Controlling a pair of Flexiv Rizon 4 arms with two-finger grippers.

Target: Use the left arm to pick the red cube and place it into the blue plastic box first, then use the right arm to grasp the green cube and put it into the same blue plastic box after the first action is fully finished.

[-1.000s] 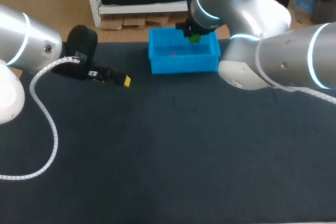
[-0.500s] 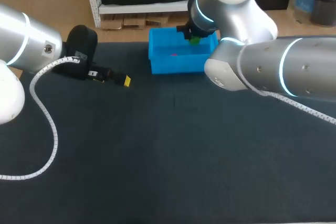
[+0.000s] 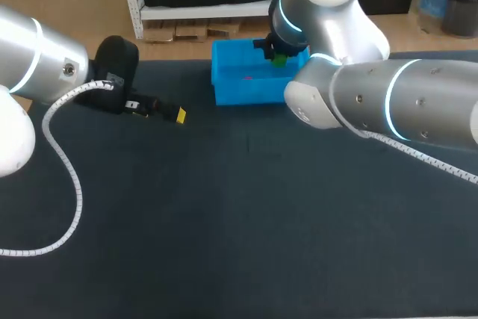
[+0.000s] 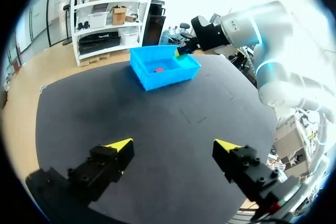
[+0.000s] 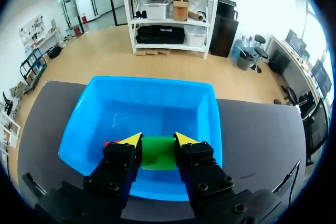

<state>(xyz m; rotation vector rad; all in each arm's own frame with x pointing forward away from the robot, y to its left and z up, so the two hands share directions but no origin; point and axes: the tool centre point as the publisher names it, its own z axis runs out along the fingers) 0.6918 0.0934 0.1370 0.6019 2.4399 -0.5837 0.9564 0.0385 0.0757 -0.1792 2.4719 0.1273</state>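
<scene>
The blue plastic box (image 3: 224, 89) stands at the table's far edge. My right gripper (image 3: 278, 51) hangs over the box's right part, shut on the green cube (image 3: 279, 58). In the right wrist view the green cube (image 5: 158, 152) sits squarely between the yellow tips of that gripper (image 5: 157, 140), above the blue box (image 5: 210, 114). The red cube (image 4: 159, 70) lies inside the box (image 4: 152, 81); in the head view it is a small red spot (image 3: 247, 77), and a sliver of it (image 5: 109, 143) shows beside my right gripper's left finger. My left gripper (image 4: 173, 144) is open and empty at the table's left (image 3: 158, 109).
A white coiled cable (image 3: 66, 162) trails from my left arm across the left of the dark table mat (image 3: 224, 222). My right arm's grey body (image 3: 373, 102) stretches over the table's right side, just in front of the box.
My right arm has swung leftward, its elbow now covering the box's right front corner. The gripper with the green cube has stayed over the box. The left arm has not moved.
</scene>
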